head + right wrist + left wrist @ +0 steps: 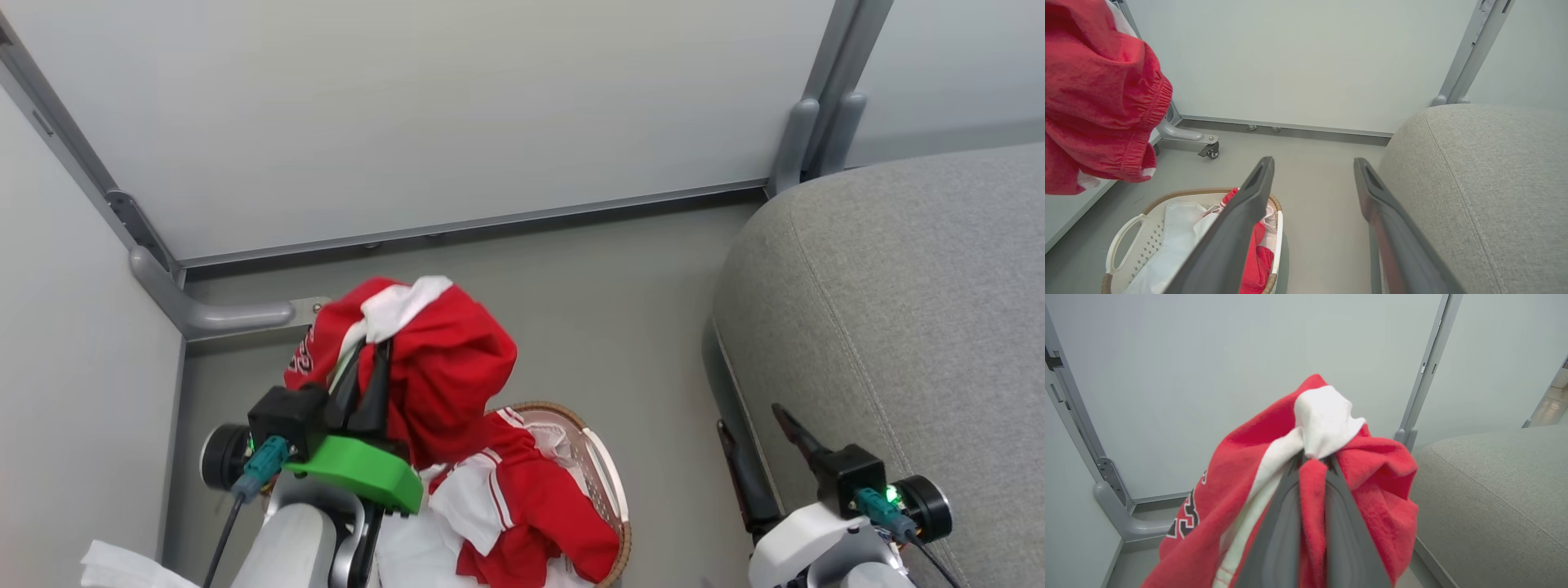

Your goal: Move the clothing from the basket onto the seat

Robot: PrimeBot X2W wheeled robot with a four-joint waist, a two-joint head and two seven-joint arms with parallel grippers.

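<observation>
Two red garments and a white cloth item make up the clothing we list. Item one, the lifted garment [445,367], plush red with a white panel, hangs bunched above the basket [608,482] at the near left, pinched at a fold between the pressed-together fingers of the left gripper [1312,459]. Item two, the remaining garment [531,506], red with white panels and thin stripe trim, lies in the basket on item three, the loose white cloth [1175,228]. The seat [898,310], grey upholstered, stands to the right, apart from the basket across a strip of floor. The right gripper [1313,161] is spread wide and holds nothing, just beside the seat's near edge. Handling, as we judge it: light, soft, limp, not fragile. It will drape and swing, and a trailing hem may catch the rim, so it is best taken at a thick gathered fold or the elastic hem. Markings: a partial dark figure outlined in white, perhaps a 3, on the lifted garment. We read no brand.
</observation>
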